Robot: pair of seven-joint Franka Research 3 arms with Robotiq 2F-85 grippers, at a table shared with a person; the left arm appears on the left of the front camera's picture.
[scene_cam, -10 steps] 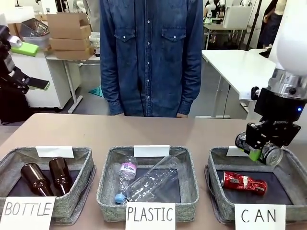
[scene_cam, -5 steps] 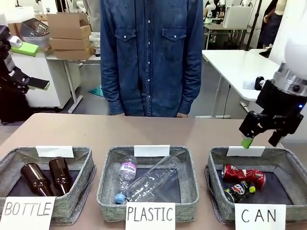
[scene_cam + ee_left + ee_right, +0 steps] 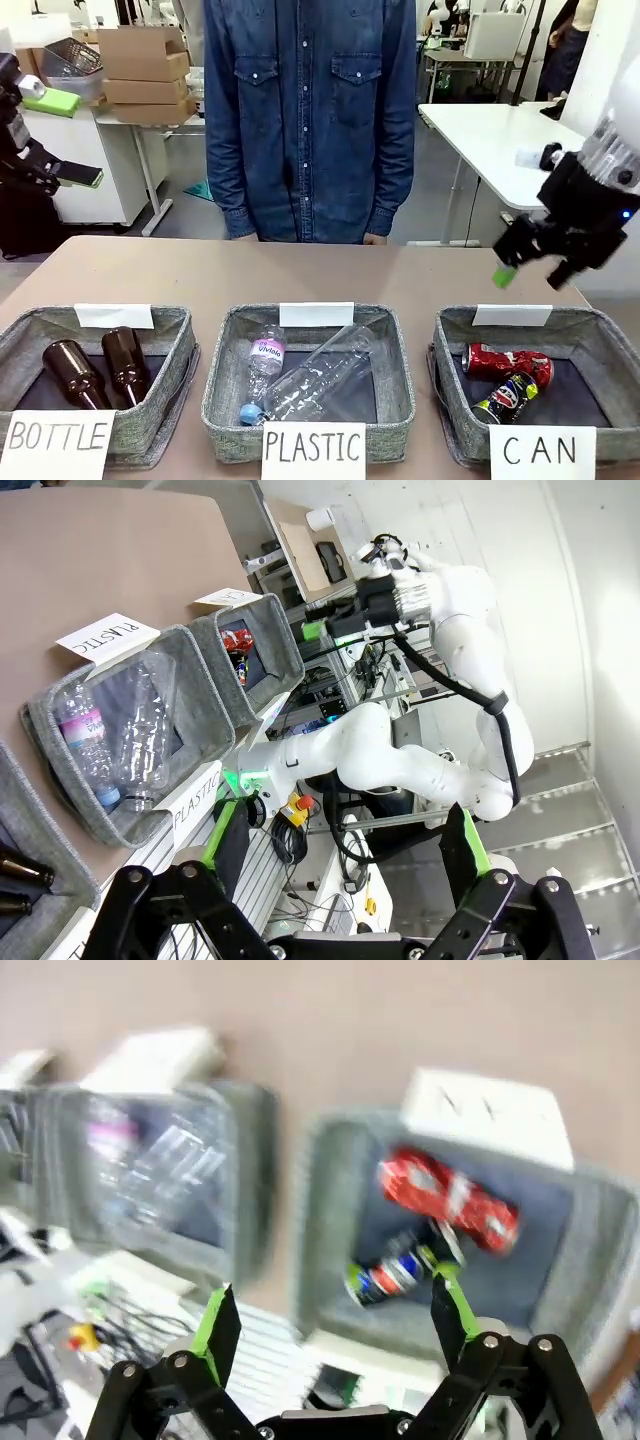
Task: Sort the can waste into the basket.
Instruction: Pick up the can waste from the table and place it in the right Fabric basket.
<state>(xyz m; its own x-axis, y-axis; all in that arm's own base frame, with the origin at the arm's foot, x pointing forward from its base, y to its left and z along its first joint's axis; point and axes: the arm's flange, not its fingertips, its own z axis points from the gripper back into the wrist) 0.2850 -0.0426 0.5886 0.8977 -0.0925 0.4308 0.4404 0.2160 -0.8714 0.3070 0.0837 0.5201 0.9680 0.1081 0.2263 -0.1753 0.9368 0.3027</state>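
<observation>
Both cans, the dented red can and the dark blue can just in front of it, lie on their sides inside the CAN basket, directly below the right tool, whose jaws stand wide and empty.

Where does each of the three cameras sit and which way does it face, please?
Front view: between the arms, looking across the table at the person; the open right gripper hangs above the CAN basket.
Left wrist view: sideways along the open left gripper toward the baskets and the right arm.
Right wrist view: blurred, looking down past its own fingers into the basket.
Shared: all three show the red can and the dark can lying in that basket.
</observation>
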